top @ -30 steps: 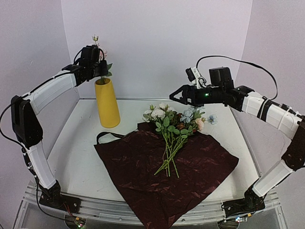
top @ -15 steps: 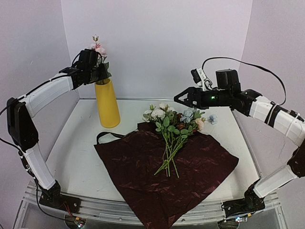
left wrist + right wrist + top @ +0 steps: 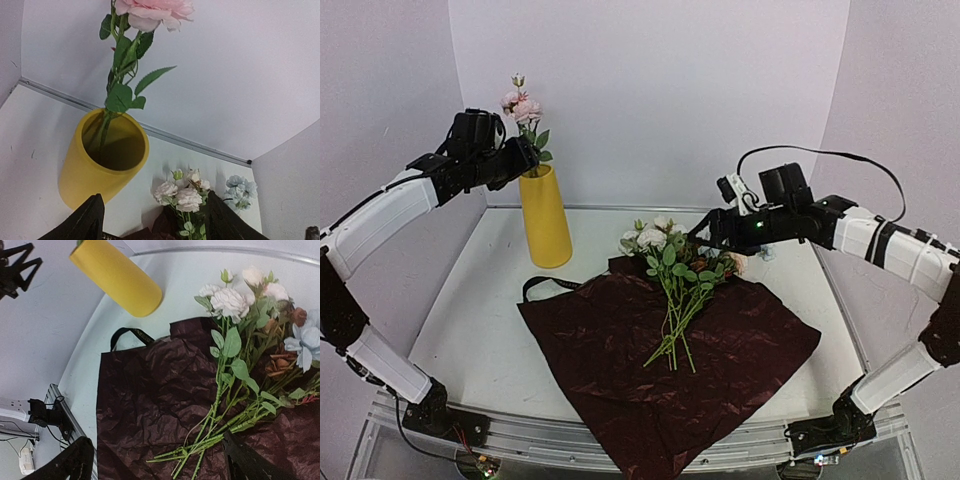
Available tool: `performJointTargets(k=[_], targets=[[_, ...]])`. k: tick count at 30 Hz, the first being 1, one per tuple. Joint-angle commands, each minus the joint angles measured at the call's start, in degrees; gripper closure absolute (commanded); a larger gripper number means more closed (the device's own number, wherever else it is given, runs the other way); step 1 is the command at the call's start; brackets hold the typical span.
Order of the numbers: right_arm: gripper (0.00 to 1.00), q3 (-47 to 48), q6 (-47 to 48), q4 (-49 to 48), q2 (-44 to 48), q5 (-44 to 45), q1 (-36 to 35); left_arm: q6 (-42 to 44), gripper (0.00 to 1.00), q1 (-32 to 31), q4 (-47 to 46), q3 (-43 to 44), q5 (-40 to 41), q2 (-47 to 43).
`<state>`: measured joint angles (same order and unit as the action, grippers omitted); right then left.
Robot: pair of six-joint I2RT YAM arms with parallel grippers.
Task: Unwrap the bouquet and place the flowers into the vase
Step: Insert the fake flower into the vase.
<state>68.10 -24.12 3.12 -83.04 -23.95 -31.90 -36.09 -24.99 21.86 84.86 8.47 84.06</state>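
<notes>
Top external: left gripper [image 3: 527, 153] has its jaws apart and empty, just beside the mouth of the yellow vase [image 3: 546, 220], where one pink rose [image 3: 523, 104] stands. The right gripper [image 3: 708, 232] is spread wide and empty, over the other flowers [image 3: 680, 268] lying on the dark red paper [image 3: 620, 370].

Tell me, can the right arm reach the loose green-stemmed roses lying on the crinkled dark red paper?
Probably yes: the right gripper hangs open just over the green-stemmed roses, which lie uncovered on the dark red paper.
</notes>
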Motion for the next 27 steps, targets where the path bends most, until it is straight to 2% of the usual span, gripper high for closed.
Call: performJointTargets(k=[1,6,9,14,20,27], targets=[[0.15,-0.6,-1.7,5.1,-4.4,2.0,-0.1,-2.8,0.30,0.3,4.0,-0.2,-9.0,-1.9],[0.30,0.9,-3.4,6.9,-11.0,1.8,0.2,-4.7,0.32,-0.5,9.0,-1.1,-18.0,-2.0],[0.39,1.5,-4.9,7.4,-14.6,1.7,0.4,-5.5,0.32,-2.9,9.4,-3.6,-19.3,-3.2],[0.43,1.5,-7.6,7.3,-19.4,0.1,0.5,-6.2,0.32,-10.0,9.4,-6.4,-18.9,-2.8],[0.58,-0.2,-11.7,6.6,-23.4,0.8,0.5,-7.8,0.31,-17.8,9.3,-6.5,-22.0,4.4],[0.65,-3.3,-16.5,-0.5,-24.8,-0.7,0.5,-5.8,0.32,-25.8,9.0,-2.8,-21.4,14.4]])
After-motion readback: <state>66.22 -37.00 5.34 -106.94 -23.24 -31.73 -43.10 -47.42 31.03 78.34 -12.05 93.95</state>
